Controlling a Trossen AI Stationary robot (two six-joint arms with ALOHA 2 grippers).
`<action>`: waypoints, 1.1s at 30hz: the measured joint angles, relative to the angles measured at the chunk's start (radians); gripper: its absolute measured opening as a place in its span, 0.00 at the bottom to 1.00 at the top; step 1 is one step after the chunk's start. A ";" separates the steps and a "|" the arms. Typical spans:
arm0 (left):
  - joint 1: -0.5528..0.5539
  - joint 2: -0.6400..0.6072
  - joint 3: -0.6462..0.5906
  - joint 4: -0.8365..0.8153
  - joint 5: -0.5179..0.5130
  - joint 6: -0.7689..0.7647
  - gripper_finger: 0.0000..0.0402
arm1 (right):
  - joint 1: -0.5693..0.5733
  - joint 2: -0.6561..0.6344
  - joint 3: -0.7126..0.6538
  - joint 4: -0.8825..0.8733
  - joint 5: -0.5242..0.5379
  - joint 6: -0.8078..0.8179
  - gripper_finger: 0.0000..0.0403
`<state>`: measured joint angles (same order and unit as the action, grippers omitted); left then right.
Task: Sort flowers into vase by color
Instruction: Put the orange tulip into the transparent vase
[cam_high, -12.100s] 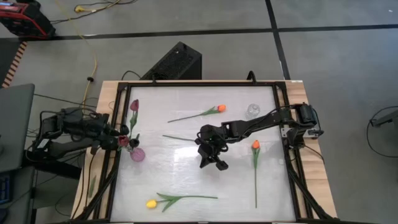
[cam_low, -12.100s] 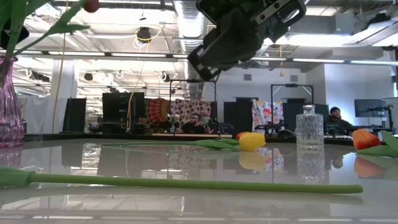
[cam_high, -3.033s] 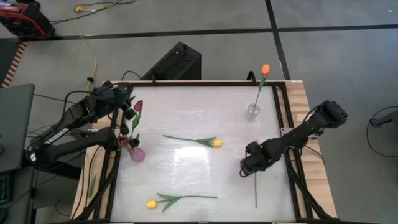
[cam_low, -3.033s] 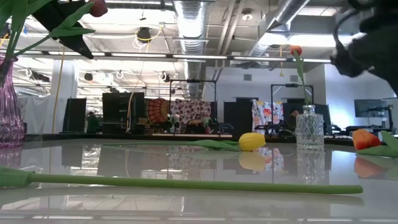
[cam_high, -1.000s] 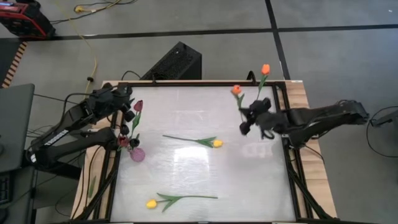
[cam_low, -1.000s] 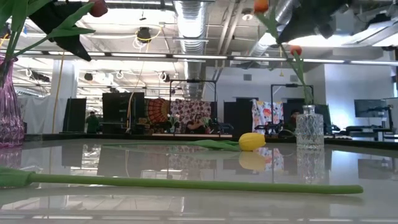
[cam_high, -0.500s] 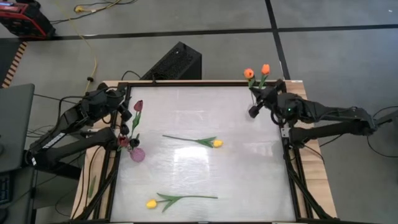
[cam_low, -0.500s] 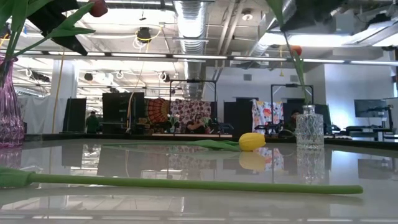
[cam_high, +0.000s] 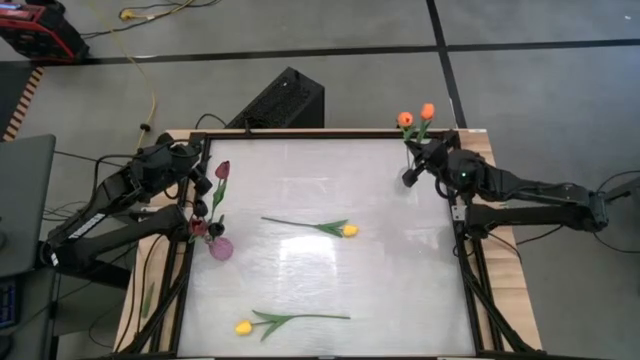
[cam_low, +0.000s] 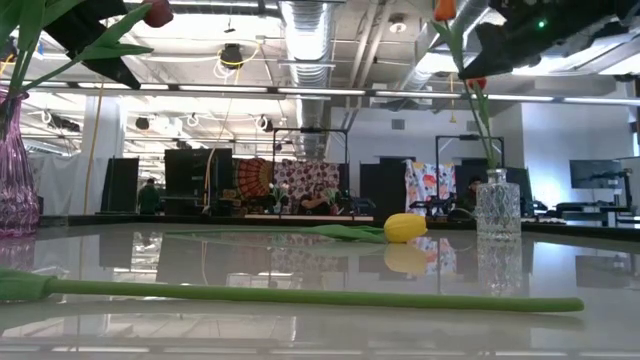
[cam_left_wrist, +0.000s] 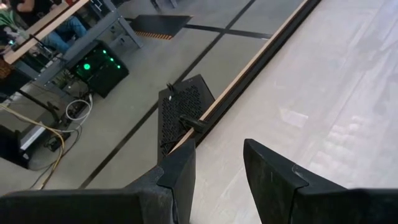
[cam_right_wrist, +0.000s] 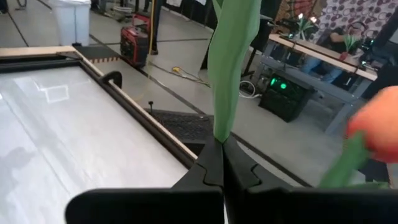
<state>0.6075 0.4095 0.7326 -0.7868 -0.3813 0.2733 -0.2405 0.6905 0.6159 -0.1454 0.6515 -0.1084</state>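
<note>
Orange tulip (cam_high: 404, 120) stem clamped in right gripper (cam_high: 411, 172), head above it beside second orange tulip (cam_high: 428, 111). Left gripper (cam_left_wrist: 214, 171) parted, empty.

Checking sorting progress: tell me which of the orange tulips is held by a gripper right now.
The orange tulip nearer the table's middle: the right gripper is shut on its stem. The other orange tulip stands free in the clear vase.

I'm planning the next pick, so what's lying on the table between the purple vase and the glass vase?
One yellow tulip lies between the purple vase and the glass vase; the high view shows it.
</note>
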 joint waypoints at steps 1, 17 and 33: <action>0.000 0.000 0.000 0.000 0.000 0.000 0.31 | 0.000 0.000 0.000 -0.007 0.000 0.002 0.04; 0.000 0.000 0.000 0.000 0.000 0.000 0.31 | 0.000 0.030 0.000 -0.153 0.001 0.146 0.15; 0.000 0.000 0.000 0.000 0.001 0.000 0.31 | -0.045 0.075 0.034 -0.384 0.002 0.293 0.39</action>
<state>0.6075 0.4095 0.7326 -0.7872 -0.3805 0.2737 -0.2858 0.7650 0.6498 -0.5297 0.6540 0.1843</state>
